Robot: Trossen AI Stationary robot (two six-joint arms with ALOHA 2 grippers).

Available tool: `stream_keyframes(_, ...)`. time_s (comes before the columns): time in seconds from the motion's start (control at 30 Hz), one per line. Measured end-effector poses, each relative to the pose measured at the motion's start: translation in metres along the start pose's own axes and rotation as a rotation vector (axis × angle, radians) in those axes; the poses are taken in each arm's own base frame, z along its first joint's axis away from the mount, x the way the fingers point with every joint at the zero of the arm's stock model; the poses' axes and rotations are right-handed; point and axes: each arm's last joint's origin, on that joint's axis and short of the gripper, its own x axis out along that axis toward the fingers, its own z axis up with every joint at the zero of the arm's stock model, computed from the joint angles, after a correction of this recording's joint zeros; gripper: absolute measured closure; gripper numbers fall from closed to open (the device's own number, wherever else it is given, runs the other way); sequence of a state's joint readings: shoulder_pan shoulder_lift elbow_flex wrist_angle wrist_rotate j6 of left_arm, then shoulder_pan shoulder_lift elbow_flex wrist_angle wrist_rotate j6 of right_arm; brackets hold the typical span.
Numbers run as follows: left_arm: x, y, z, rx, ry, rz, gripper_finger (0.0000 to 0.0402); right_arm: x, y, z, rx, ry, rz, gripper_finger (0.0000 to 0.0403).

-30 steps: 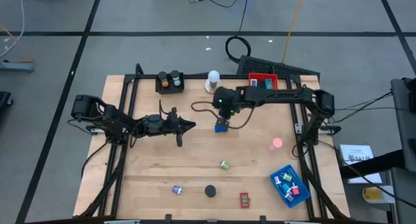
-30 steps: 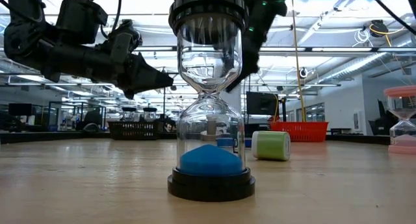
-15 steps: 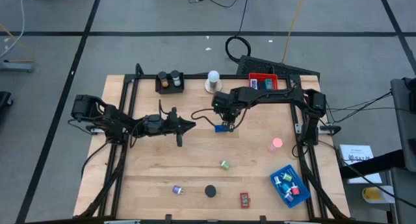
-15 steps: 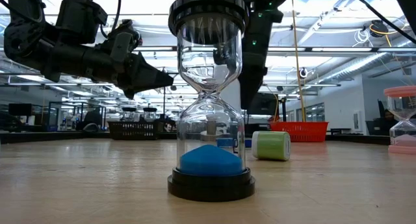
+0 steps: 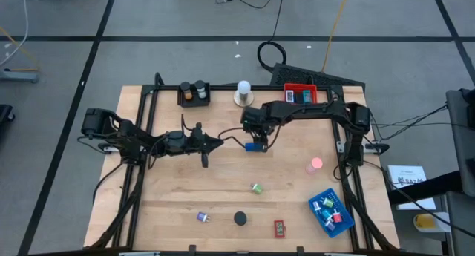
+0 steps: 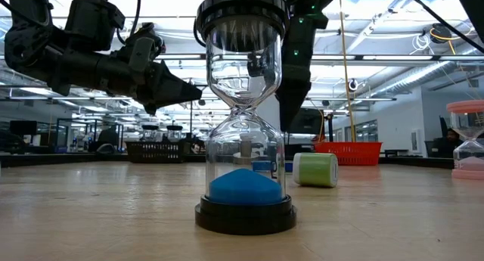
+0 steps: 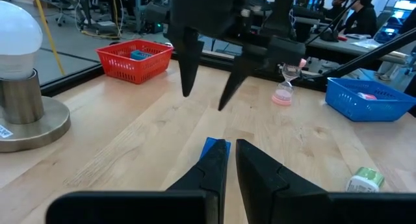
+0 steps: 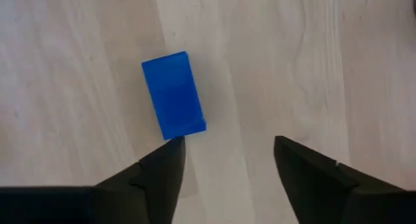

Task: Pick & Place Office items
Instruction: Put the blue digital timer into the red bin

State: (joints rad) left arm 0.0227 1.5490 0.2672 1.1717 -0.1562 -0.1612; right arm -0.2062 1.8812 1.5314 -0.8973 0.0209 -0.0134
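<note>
A flat blue rectangle (image 5: 257, 145) lies flat on the wooden table (image 5: 185, 189) near its middle; it also shows in the right wrist view (image 8: 172, 94). My right gripper (image 8: 227, 152) is open and hangs just above it, fingers pointing down, without touching it. My left gripper (image 5: 217, 142) is shut and empty, held level to the left of the rectangle, pointing at it (image 7: 214, 146). A green roll (image 5: 256, 188), a pink hourglass (image 5: 317, 165), a blue-sand hourglass (image 6: 246, 117), a purple clip (image 5: 202, 217) and a red rectangle (image 5: 279, 228) stand loose on the table.
A black tray (image 5: 194, 94) with two cylinders and a red tray (image 5: 300, 95) sit at the far edge, with a white knob on a round base (image 5: 243, 93) between them. A blue tray (image 5: 331, 211) with clips lies at the near right.
My right gripper has come down toward the blue rectangle, and has opened.
</note>
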Motion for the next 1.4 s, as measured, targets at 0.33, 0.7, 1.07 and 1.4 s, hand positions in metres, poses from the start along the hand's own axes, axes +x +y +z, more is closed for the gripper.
stream_keyframes(0.33,0.0,0.0,0.0,0.0,0.0,0.0,0.036,0.017,0.015,0.007,-0.037,-0.09,0.069,0.0132)
stream_keyframes(0.7,0.0,0.0,0.0,0.0,0.0,0.0,0.036,0.051,0.031,0.009,-0.076,-0.077,0.088,0.015)
stream_keyframes(1.07,0.0,0.0,0.0,0.0,0.0,0.0,0.036,0.055,0.03,0.008,-0.084,-0.053,0.044,0.0174)
stream_keyframes(1.4,0.0,0.0,0.0,0.0,0.0,0.0,0.036,0.07,0.031,-0.005,-0.078,-0.023,0.046,0.018)
